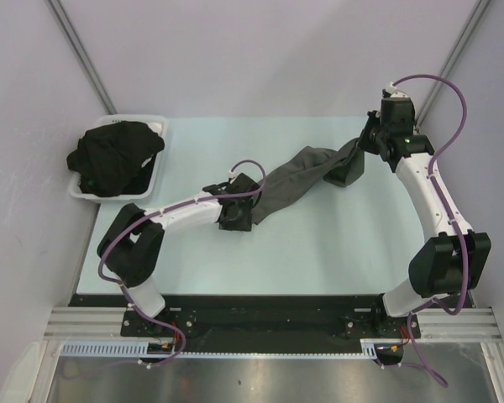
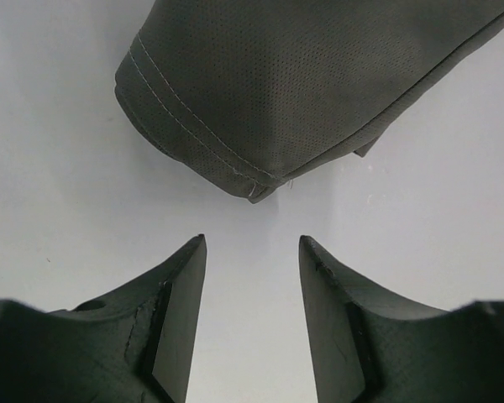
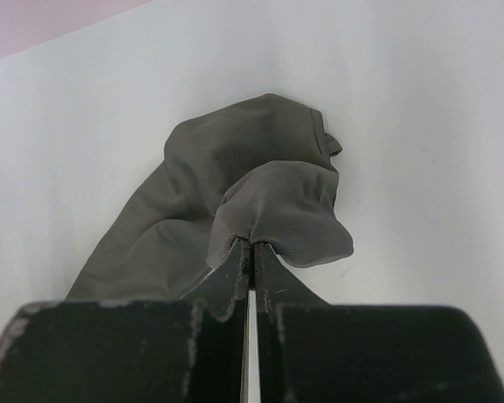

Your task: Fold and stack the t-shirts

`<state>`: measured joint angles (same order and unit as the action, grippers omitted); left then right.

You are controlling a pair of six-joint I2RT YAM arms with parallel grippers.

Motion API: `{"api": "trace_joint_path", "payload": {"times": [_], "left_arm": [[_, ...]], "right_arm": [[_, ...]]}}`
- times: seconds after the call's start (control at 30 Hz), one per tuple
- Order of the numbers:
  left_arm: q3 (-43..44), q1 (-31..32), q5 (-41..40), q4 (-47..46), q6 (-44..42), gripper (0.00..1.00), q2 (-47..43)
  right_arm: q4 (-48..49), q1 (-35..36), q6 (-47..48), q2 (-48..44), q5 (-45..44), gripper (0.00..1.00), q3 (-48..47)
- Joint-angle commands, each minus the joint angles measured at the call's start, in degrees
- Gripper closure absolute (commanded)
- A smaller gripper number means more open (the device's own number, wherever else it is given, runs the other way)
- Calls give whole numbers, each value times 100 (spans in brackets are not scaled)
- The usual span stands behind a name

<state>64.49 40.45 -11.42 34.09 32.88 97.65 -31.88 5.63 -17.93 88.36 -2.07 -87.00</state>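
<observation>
We are pinching the charcoal grey t-shirt (image 1: 294, 180), stretched across the surface (image 1: 319, 252), in our right jaws; our left jaws are standing spread before its hem (image 2: 185, 126). Soft, light cloth, probably best gripped there.

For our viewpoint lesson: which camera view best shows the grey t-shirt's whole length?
Top external: it shows the grey t-shirt almost end to end. Left wrist shows only its stitched hem, ahead of the open left pincer. Right wrist shows only a bunched end clamped in the right pincer.
</observation>
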Motion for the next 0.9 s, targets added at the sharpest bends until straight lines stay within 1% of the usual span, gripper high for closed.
{"api": "trace_joint_path", "payload": {"times": [0.0, 0.13, 0.23, 0.47, 0.7, 0.8, 0.87], "left_arm": [[-103, 60, -115, -306, 262, 46, 53], [-261, 60, -211, -744, 175, 47, 97], [-235, 60, -177, -877, 96, 47, 272], [-200, 60, -194, -1018, -27, 47, 597], [-288, 60, -317, -1185, -107, 49, 598], [-279, 60, -282, -1167, -142, 55, 642], [-305, 60, -291, -1176, -142, 64, 642]], "right_arm": [[129, -27, 27, -117, 66, 100, -1], [85, -35, 18, -126, 127, 100, -1], [42, -27, 9, -143, 145, 100, -1], [-20, -35, 44, -170, 127, 100, -10], [-55, -36, 27, -82, 145, 100, -19], [-55, -35, 27, -47, 145, 100, -36], [-55, -35, 18, -38, 145, 100, -36]]}}
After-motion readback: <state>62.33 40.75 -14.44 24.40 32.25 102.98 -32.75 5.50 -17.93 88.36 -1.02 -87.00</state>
